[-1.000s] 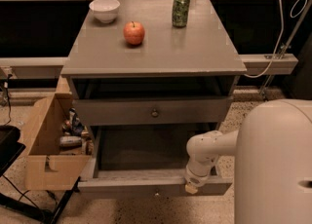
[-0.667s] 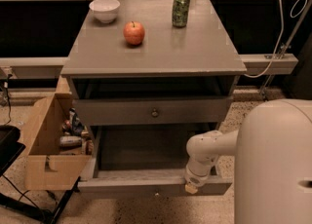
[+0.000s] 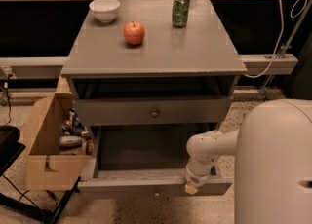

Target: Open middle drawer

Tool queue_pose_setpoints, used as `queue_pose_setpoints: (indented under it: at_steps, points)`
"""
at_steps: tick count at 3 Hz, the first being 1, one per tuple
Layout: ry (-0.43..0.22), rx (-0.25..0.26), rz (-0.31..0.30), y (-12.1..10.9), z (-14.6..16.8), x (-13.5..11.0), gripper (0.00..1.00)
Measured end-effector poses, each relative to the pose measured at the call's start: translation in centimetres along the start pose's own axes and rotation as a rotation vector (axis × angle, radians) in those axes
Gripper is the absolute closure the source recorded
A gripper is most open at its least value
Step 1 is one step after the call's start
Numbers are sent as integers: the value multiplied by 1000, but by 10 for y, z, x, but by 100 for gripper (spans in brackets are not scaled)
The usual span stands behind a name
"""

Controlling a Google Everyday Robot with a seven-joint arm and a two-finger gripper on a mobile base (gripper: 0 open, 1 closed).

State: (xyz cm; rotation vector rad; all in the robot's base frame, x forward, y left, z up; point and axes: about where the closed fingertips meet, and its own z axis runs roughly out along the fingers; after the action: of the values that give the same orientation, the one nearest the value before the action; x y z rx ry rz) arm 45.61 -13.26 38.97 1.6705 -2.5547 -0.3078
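no shift to report across the last second: gripper (image 3: 191,187) parked as before at the lower centre-right of the frame, down against the front edge of the middle drawer (image 3: 126,187), wide or narrow impossible to tell. middle drawer already drawn well out at the lower centre, dark inside laid bare beneath the top drawer (image 3: 112,112), so probably the pull finished and only the letting go left. apple (image 3: 134,33), bowl (image 3: 104,9) and can (image 3: 181,9) unmoved on the cabinet top (image 3: 161,55).
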Motion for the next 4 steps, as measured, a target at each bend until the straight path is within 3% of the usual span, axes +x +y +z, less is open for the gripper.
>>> queue_pose_setpoints:
  at_steps: [1,2,4]
  points:
    - [0,0,0,-1,0,-1,11]
    - [0,0,0,-1,0,-1,0]
    - [-12,30,-77,21,-25,-11,0]
